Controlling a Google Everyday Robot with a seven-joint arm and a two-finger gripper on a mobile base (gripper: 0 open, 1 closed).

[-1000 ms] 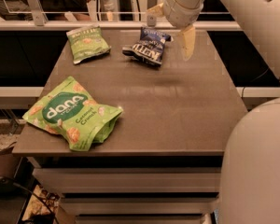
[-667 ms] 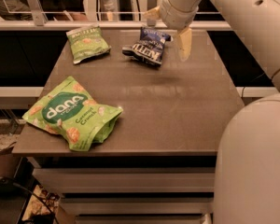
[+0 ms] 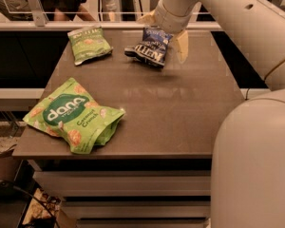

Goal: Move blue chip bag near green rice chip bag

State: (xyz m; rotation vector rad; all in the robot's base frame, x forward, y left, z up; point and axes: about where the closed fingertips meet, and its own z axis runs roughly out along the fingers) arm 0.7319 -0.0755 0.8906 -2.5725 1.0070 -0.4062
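The pincer (image 3: 164, 34) stands open astride the blue chip bag (image 3: 148, 50) at the far side of the counter (image 3: 180, 103). Pinch the bag's crinkled upper edge, then carry it toward the green rice chip bag (image 3: 71, 115).

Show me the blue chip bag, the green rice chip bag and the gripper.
blue chip bag (image 3: 149, 50): camera view, on its white lettering.
green rice chip bag (image 3: 64, 109): camera view, on the dark green oval.
gripper (image 3: 163, 37): camera view, midway between its fingers, at the blue chip bag's far end.
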